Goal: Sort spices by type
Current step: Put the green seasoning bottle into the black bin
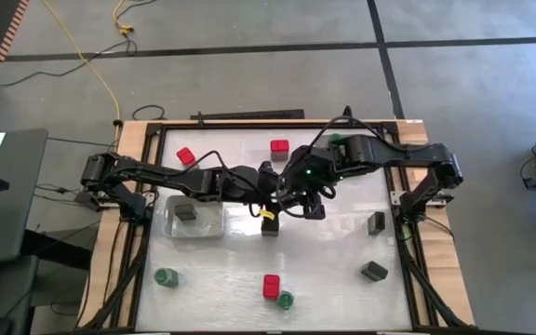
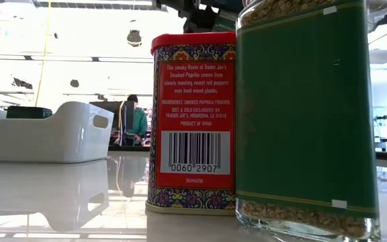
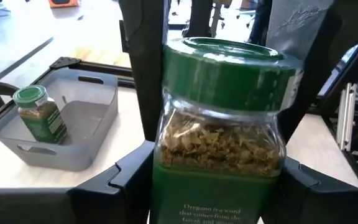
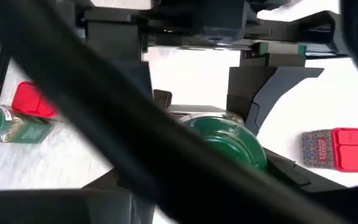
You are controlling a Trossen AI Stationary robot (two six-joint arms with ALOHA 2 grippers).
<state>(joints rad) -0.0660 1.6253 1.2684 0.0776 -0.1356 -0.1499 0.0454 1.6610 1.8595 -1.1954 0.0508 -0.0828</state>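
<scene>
A round jar with a green lid (image 3: 219,124) and dried herbs inside hangs upright in mid-air over the table's middle. My left gripper (image 3: 219,180) is opening around its glass body. My right gripper (image 4: 222,149) comes down over its lid. In the high view the two grippers meet at the centre, left (image 1: 270,184) and right (image 1: 296,193), and hide the jar. Other spices stand on the table: red blocks (image 1: 185,155) (image 1: 279,146) (image 1: 271,285), green-lidded jars (image 1: 165,277) (image 1: 286,300), dark tins (image 1: 376,223) (image 1: 374,271). My left gripper has the jar's glass body (image 3: 164,155) between its two fingers, one on each side, below the lid. The fingers come level from the table's left. The jar stands upright in the hold, lifted clear of the table. My right gripper has the jar's green lid (image 4: 229,134) between its two fingers (image 3: 145,74), which flank the lid's rim on opposite sides. They come from above, slanting down. A cable across the right wrist view hides part of the contact.
A clear tray (image 1: 214,223) left of centre holds a dark tin (image 1: 186,211). A grey tray (image 3: 98,99) beyond the jar holds another green-lidded jar (image 3: 37,115). A dark tin (image 1: 270,226) stands just near of the grippers. A red block (image 2: 193,121) and jar (image 2: 308,114) stand at the near edge.
</scene>
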